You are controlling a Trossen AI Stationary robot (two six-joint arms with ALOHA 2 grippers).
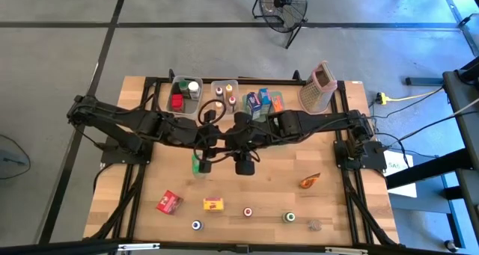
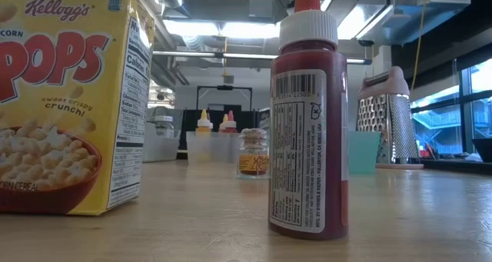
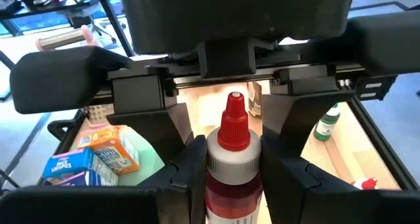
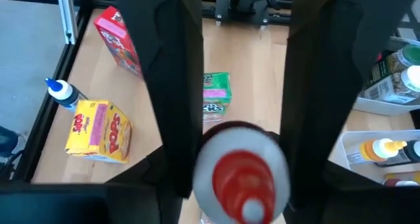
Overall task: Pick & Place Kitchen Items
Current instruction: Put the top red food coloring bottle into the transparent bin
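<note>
The left gripper (image 3: 230,181) is closed narrowly on a red-capped sauce bottle (image 3: 231,129). Its fingers (image 3: 187,178) press the bottle's sides just under the white collar, and the bottle stands upright between them. In the high view this gripper sits over the middle of the table (image 1: 337,210).

The right gripper (image 1: 245,165) is just beside it. In its own wrist view, a red cap (image 4: 246,178) lies between its two dark prongs. Whether it grips the cap or stands loose cannot be told.

Beyond that cap, a green carton (image 4: 216,94) lies on the wood. The Corn Pops box (image 4: 98,131), a red carton (image 4: 119,32) and a blue-capped bottle (image 4: 62,91) lie farther off. Nearer the front edge, a second sauce bottle (image 2: 307,124) stands upright on its own. The box grater (image 1: 318,87) stands at the back.
</note>
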